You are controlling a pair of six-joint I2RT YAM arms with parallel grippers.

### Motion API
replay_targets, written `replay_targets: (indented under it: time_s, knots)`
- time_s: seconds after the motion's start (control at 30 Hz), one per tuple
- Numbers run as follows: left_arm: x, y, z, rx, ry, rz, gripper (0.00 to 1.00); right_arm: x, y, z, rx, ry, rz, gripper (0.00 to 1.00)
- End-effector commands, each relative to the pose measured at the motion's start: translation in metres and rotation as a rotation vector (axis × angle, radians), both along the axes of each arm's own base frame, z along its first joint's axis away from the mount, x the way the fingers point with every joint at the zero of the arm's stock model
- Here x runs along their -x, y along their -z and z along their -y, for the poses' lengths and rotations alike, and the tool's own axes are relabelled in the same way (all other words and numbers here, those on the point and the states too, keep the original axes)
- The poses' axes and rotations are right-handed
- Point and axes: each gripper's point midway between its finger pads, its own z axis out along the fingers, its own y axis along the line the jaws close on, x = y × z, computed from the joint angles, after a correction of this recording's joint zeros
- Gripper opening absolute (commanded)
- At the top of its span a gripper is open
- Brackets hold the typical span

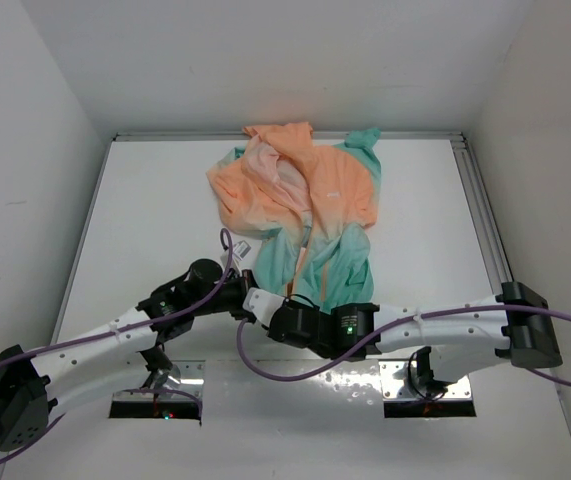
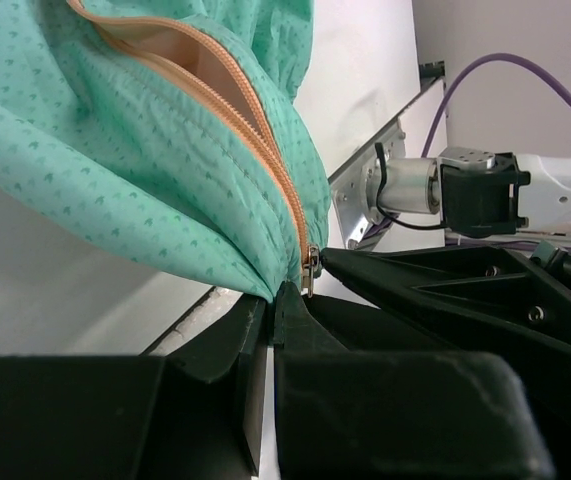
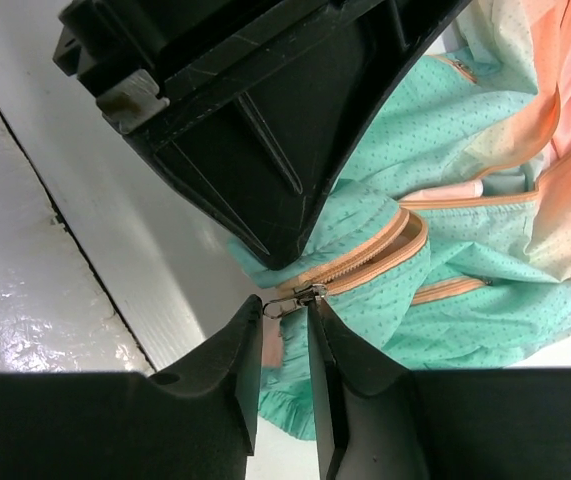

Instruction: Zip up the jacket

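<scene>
The jacket [image 1: 305,215] lies crumpled at the back middle of the table, peach at the top and teal toward me, its orange zipper partly open. My left gripper [image 1: 237,283] is shut on the teal hem [image 2: 265,275] just beside the zipper's bottom end; the metal slider [image 2: 311,268] hangs right at its tips. My right gripper [image 1: 257,300] sits close against the left one. In the right wrist view its fingers [image 3: 235,350] stand a narrow gap apart with the zipper pull [image 3: 290,298] lying across the gap at the tips.
White walls enclose the table on three sides. An aluminium rail [image 1: 480,210] runs along the right edge. Two metal mounting plates [image 1: 160,395] [image 1: 427,385] lie at the near edge. Purple cables [image 1: 295,372] trail from both arms.
</scene>
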Motion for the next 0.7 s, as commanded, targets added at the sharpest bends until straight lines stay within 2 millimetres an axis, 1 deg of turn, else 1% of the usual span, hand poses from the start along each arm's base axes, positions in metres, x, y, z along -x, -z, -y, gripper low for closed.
replay_targets:
  time_s: [0.0,0.1,0.23,0.3,0.33,0.4,0.6,0.67]
  knots:
    - [-0.005,-0.023,0.006,0.071,0.005,0.046,0.00,-0.005,-0.007,-0.004,-0.032,0.025,0.034,0.23]
    - [-0.005,-0.023,0.006,0.070,0.006,0.046,0.00,-0.004,-0.005,-0.004,-0.019,0.027,0.028,0.19]
    - [-0.005,-0.022,0.005,0.064,0.004,0.047,0.00,-0.003,-0.006,-0.004,-0.025,0.028,0.023,0.06]
    - [-0.005,-0.020,0.004,0.056,0.003,0.046,0.00,-0.004,-0.008,-0.004,-0.030,0.030,0.023,0.03]
    - [-0.004,-0.019,0.004,0.055,0.008,0.045,0.00,-0.004,-0.009,-0.004,-0.034,0.031,0.025,0.00]
    - [-0.002,-0.017,0.004,0.051,0.015,0.041,0.00,-0.004,-0.010,-0.003,-0.032,0.033,0.025,0.00]
    - [0.002,-0.003,-0.001,0.019,0.027,0.032,0.00,0.001,-0.012,-0.004,-0.034,0.009,0.002,0.00]
    - [0.002,-0.003,-0.001,0.015,0.033,0.041,0.00,0.003,-0.012,-0.005,-0.034,-0.001,-0.010,0.00]
